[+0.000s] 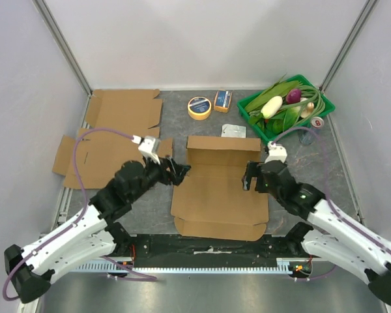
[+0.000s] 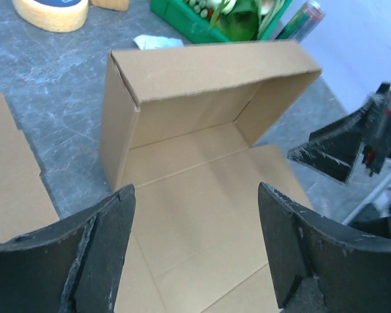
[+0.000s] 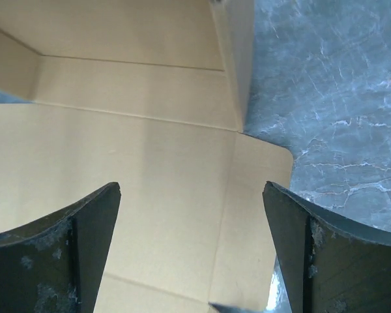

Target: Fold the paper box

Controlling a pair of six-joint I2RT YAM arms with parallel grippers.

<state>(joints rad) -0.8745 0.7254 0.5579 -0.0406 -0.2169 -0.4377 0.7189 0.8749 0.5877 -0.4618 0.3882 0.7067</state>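
Note:
The brown paper box [image 1: 218, 199] lies in the middle of the table. Its back wall and two short side walls [image 2: 182, 98] stand upright at the far end, and the rest lies flat toward me. My left gripper [image 1: 180, 173] hovers at the box's left edge, open, with only flat cardboard showing between its fingers [image 2: 111, 248]. At the right edge my right gripper [image 1: 249, 177] is also open and holds nothing; its fingers [image 3: 293, 235] straddle the flat panel and a rounded side flap [image 3: 264, 169]. The right gripper [image 2: 339, 153] also shows in the left wrist view.
Flat cardboard sheets [image 1: 111, 140] lie at the left. Behind the box are a roll of tape [image 1: 199, 107], a small orange box [image 1: 223, 100] and a white packet [image 1: 233, 131]. A green basket [image 1: 326, 104] of vegetables and a can [image 1: 317, 122] sit at the back right.

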